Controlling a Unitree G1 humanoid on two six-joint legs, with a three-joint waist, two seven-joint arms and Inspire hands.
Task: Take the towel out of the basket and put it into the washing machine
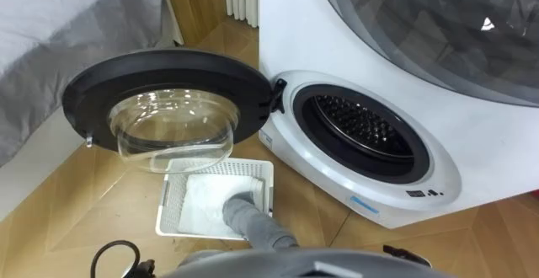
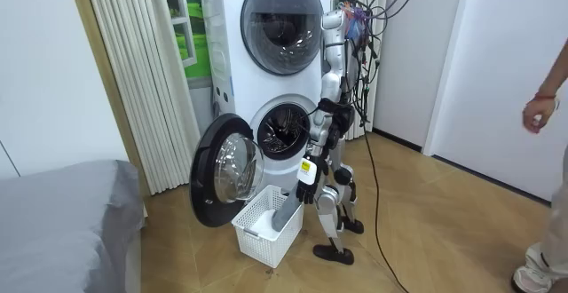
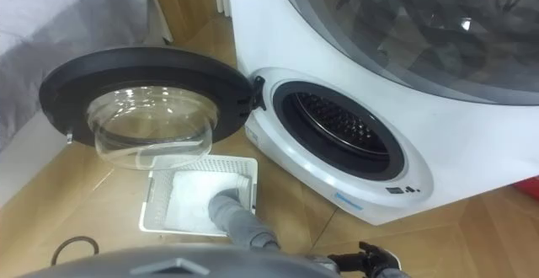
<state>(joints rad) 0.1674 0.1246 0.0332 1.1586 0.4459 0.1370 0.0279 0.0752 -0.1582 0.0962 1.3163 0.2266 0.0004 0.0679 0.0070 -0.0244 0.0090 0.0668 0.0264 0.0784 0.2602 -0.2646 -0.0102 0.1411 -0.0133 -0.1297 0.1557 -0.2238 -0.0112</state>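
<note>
Short of the basket (image 1: 171, 204) at the door's (image 1: 101, 80) six o'clock, the left robot hand (image 1: 235, 203) hangs still; I cannot tell its grip.

Drum mouth (image 1: 363, 127) of washing machine (image 1: 497, 147) open and unblocked, door (image 1: 168, 69) swung wide left, overhanging far rim of basket (image 1: 166, 207), basket open from above on near side, bare floor (image 1: 299, 206) between basket and machine, bed (image 1: 50, 42) farther left.

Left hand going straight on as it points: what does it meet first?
Likely the floor by the basket; the left hand seems short of the basket, though depth is unclear.
</note>
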